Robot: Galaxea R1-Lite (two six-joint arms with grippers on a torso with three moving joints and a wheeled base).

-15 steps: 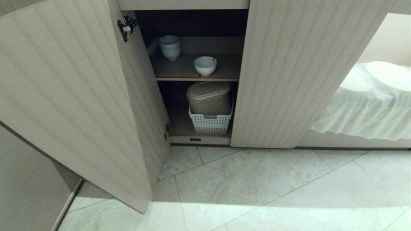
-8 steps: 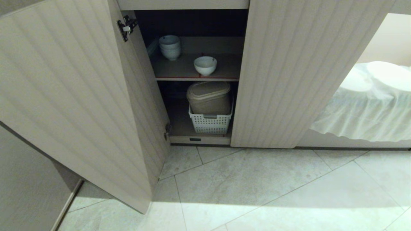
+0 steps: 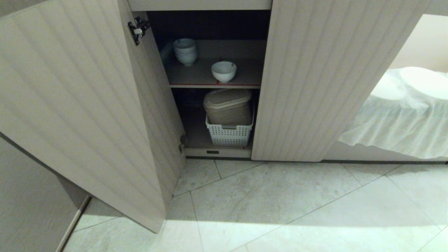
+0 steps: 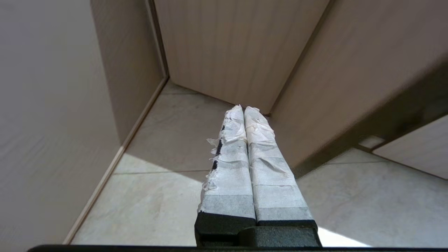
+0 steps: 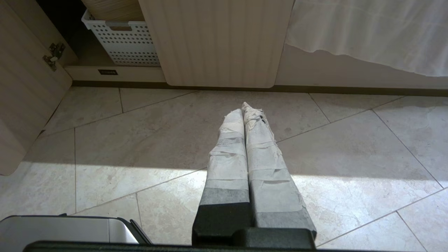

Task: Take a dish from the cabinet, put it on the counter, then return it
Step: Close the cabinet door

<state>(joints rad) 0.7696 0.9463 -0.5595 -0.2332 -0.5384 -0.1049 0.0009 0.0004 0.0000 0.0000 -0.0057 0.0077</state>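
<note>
Dish [image 3: 223, 71] on cabinet [image 3: 315, 80] shelf; both arms out of head view

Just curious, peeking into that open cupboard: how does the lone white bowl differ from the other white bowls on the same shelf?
The single bowl stands alone near the shelf's front edge; the stacked bowls are nested together, farther back and to the left. Both are plain white, upright, and untouched on the upper shelf.

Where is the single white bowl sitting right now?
In the head view, the dish stands alone near the front edge of the cabinet's upper shelf, right of the stack of bowls and above the white basket.
</note>
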